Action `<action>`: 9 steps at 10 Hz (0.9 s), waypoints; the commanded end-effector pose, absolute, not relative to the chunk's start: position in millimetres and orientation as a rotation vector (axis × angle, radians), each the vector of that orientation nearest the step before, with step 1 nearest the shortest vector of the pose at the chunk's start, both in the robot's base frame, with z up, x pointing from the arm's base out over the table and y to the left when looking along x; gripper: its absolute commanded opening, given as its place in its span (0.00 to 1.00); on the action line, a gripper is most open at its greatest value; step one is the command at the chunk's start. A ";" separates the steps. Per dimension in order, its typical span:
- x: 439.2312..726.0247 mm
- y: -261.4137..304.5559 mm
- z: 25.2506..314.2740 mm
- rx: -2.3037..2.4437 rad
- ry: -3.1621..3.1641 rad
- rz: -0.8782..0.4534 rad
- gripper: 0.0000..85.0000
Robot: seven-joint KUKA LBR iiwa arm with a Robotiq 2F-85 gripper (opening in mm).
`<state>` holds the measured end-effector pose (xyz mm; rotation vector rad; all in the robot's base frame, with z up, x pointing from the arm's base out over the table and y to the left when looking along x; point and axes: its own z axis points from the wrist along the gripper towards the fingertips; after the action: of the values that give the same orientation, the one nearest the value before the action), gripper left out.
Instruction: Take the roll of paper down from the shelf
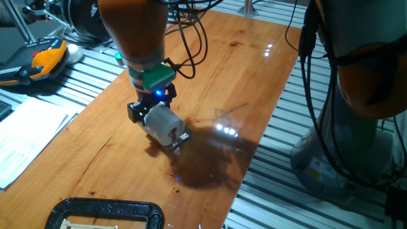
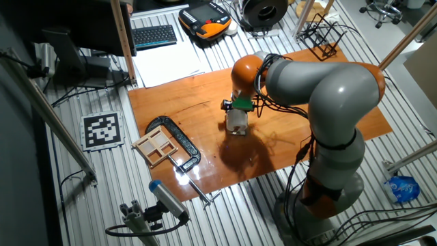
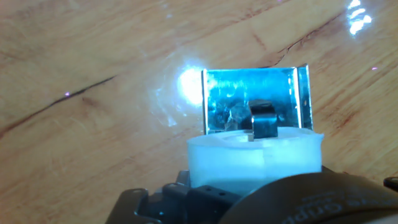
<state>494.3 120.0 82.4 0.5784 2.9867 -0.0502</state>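
One fixed view: roll of paper (image 1: 163, 123) at frame centre, resting on shelf (image 1: 180, 138) on the wooden surface (image 1: 248, 70); claw (image 1: 150, 107) open at it.
Other fixed view: roll and open claw, centre frame.
Hand view: roll lower centre. Judged light, soft, crushable; best gripped gently across the sides.

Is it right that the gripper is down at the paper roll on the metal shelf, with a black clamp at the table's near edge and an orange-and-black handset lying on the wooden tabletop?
Not quite: the handset lies on the slatted metal surface beside the wooden tabletop, as one fixed view shows.
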 end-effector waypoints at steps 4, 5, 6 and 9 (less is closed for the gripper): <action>495.6 120.2 81.9 0.463 3.028 -0.127 0.40; 496.0 120.1 81.9 0.443 3.044 -0.121 0.20; 496.7 120.2 82.4 0.433 3.057 -0.118 0.20; 503.0 119.1 86.5 0.433 3.066 -0.132 0.20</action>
<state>505.1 119.4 87.9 0.4344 3.0659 -0.1328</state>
